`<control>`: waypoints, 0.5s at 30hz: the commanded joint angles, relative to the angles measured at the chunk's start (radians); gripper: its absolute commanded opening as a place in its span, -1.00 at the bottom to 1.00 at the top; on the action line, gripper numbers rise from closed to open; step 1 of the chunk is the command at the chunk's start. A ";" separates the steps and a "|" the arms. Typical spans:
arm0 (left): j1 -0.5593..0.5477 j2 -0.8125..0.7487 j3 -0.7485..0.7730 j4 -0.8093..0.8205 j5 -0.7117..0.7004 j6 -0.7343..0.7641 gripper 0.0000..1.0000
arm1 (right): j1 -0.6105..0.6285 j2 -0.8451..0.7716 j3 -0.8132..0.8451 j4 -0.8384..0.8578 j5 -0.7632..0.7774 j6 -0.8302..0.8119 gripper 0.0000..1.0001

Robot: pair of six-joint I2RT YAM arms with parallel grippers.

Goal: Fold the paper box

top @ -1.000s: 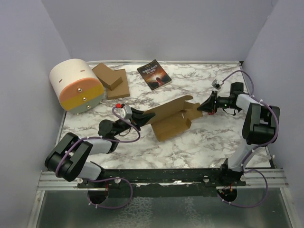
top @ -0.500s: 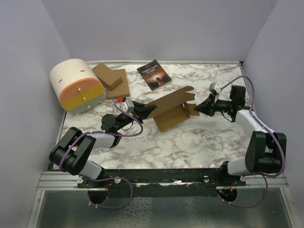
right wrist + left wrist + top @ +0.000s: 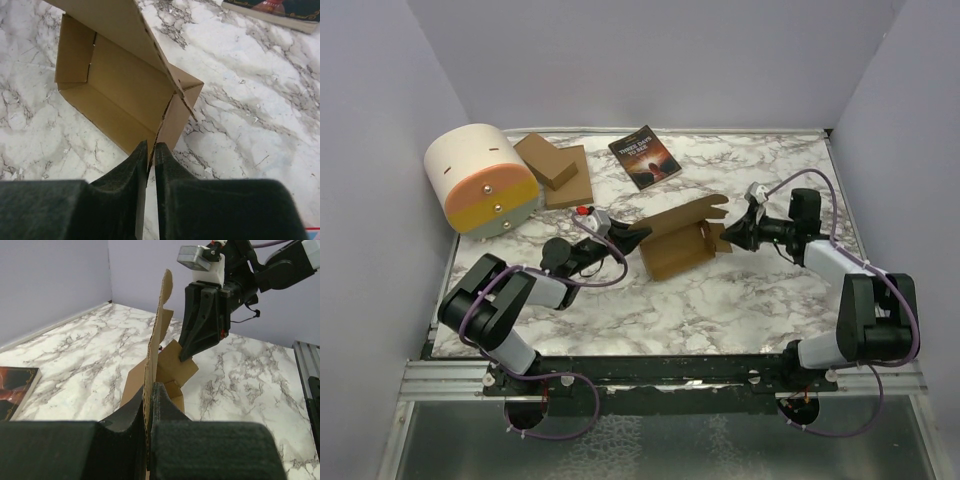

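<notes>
Clamping paper box (image 3: 676,246) at opposite ends: left gripper (image 3: 641,233) pinching upright panel tight, right gripper (image 3: 727,240) nearly closed, nipping end flap; long axis running between them.

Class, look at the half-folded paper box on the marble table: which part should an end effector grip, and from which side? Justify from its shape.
Probably a thin standing wall of the paper box, approached edge-on from its ends: single cardboard suits a narrow pinch. The left end effector pinches the tall panel, the right end effector the end corner.
</notes>
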 commanded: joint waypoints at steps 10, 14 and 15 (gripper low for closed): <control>0.002 0.012 -0.055 0.175 0.057 0.041 -1.00 | 0.007 0.146 0.173 -0.273 -0.103 -0.066 -0.45; 0.002 0.009 -0.061 0.175 0.054 0.045 -1.00 | 0.006 0.221 0.245 -0.403 -0.170 -0.098 -0.40; 0.002 0.008 -0.062 0.174 0.051 0.046 -1.00 | 0.006 0.242 0.265 -0.447 -0.188 -0.113 -0.38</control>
